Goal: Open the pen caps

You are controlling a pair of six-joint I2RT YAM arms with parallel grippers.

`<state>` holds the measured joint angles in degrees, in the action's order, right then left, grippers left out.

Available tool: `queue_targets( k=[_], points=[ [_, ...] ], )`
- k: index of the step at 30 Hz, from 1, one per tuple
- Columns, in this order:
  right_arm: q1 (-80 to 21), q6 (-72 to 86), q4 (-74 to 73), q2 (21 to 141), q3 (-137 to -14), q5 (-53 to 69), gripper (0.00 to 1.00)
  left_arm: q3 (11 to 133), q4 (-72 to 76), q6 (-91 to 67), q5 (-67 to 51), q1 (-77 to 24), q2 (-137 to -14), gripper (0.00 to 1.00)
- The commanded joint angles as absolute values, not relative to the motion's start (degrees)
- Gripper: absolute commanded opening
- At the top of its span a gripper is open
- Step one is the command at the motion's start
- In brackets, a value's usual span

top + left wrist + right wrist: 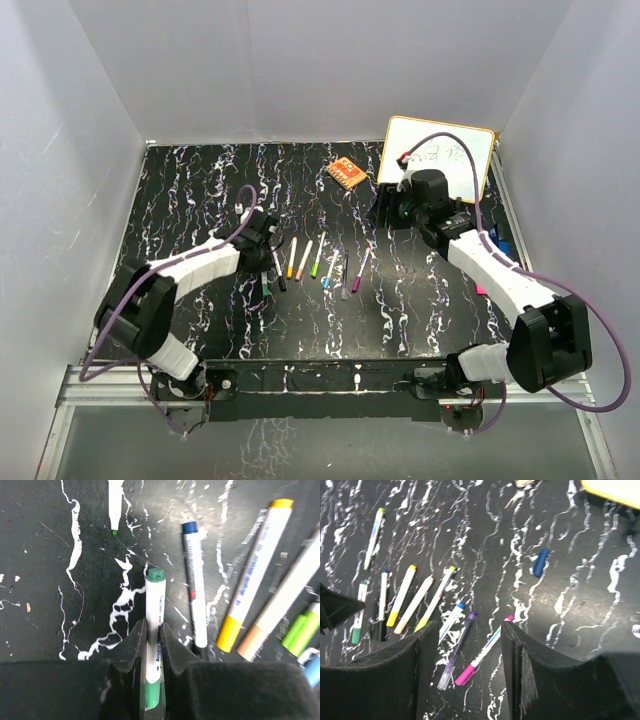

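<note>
Left wrist — left fingers (131, 647) pinching slim white green-capped marker (155, 605), right fingers (422, 652) spread.

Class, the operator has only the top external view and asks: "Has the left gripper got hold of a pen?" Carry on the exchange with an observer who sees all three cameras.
Observer: Yes. The left gripper is shut on the white barrel of the green pen.
Operator: Is its cap off?
Observer: No, the green cap is on, just behind the fingertips.
Operator: And the right gripper?
Observer: The right gripper is open and holds nothing; the pink pen lies on the table, seen between its jaws.
</note>
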<state>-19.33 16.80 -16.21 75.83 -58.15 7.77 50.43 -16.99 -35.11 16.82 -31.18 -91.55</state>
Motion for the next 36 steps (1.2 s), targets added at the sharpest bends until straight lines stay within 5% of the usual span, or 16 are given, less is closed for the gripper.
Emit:
queue_targets(
  k=[1, 7, 12, 20, 36],
  points=[
    [-19.32, 17.86, -8.92, 73.34, -54.8, 16.97, 0.5, 50.38, -14.58, -35.58, 15.6, -31.46, -78.18, 0.0],
    [-19.32, 23.69, 4.57, 71.68, -47.01, 30.25, 0.49, 46.04, 0.29, -35.06, 11.0, -31.46, -65.23, 0.0],
    [-20.92, 29.78, 15.08, 72.88, -42.82, 38.95, 0.49, 43.13, 14.2, -36.37, 3.32, -31.42, -66.69, 0.0],
    [-25.62, 31.46, 17.82, 74.22, -42.46, 37.18, 0.48, 40.23, 31.86, -45.18, -5.91, -31.57, -73.78, 0.0],
    [-30.71, 32.98, 21.62, 79.45, -43.33, 34.44, 0.46, 40.74, 41.96, -51.97, -9.71, -32.71, -78.01, 0.0]
  ],
)
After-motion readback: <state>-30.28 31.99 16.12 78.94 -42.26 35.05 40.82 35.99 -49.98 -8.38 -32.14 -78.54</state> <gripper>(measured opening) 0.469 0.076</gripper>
